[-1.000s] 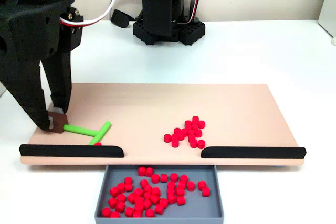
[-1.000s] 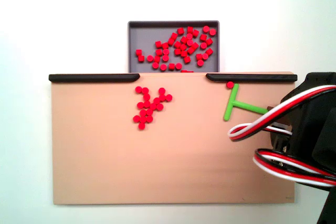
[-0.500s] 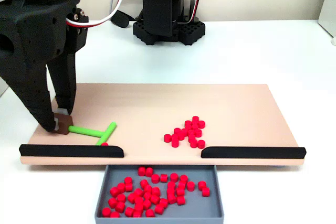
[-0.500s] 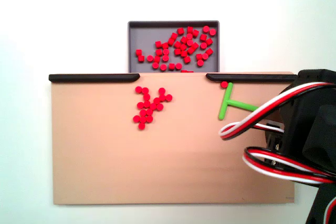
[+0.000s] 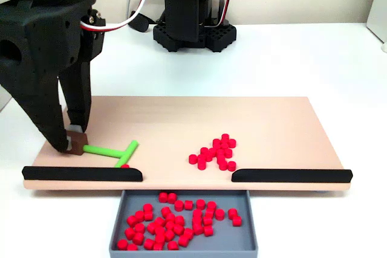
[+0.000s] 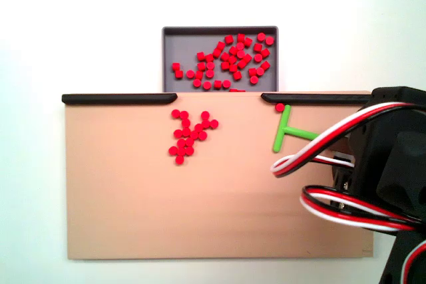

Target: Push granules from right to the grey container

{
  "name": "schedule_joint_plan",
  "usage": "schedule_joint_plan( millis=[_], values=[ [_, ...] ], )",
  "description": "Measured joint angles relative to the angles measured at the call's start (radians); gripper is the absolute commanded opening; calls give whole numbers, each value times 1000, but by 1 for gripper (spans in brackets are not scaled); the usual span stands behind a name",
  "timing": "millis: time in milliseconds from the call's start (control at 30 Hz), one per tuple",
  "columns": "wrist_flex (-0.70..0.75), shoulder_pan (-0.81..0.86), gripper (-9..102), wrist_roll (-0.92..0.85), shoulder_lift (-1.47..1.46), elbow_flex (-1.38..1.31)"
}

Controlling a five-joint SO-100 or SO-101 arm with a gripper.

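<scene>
Several red granules (image 5: 214, 152) (image 6: 190, 134) lie in a loose cluster on the tan board (image 5: 181, 119) (image 6: 166, 204). One single granule (image 5: 124, 165) (image 6: 280, 107) sits against the crossbar of the green T-shaped tool (image 5: 115, 151) (image 6: 287, 132), close to a black bar (image 5: 81, 174) (image 6: 316, 98). My gripper (image 5: 71, 141) is shut on the tool's stem end at the board's left in a fixed view. The grey container (image 5: 118, 234) (image 6: 174, 39) below the gap between the bars holds many granules (image 5: 175, 219) (image 6: 226, 61).
A second black bar (image 5: 290, 175) (image 6: 118, 98) lines the board's container-side edge. The arm's black base (image 5: 190, 28) stands behind the board. Red, white and black cables (image 6: 333, 164) loop over the arm body on the right of a fixed view.
The gripper has slid the green tool toward the gap between the bars, and the single granule has moved along with its crossbar. The cluster has stayed put.
</scene>
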Motion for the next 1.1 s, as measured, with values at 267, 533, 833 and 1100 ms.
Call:
schedule_joint_plan(
  millis=[267,533,833,1100],
  values=[
    [0,-8,0,0,0,0],
    [0,-12,0,0,0,0],
    [0,-21,0,0,0,0],
    [2,-31,0,0,0,0]
  ],
)
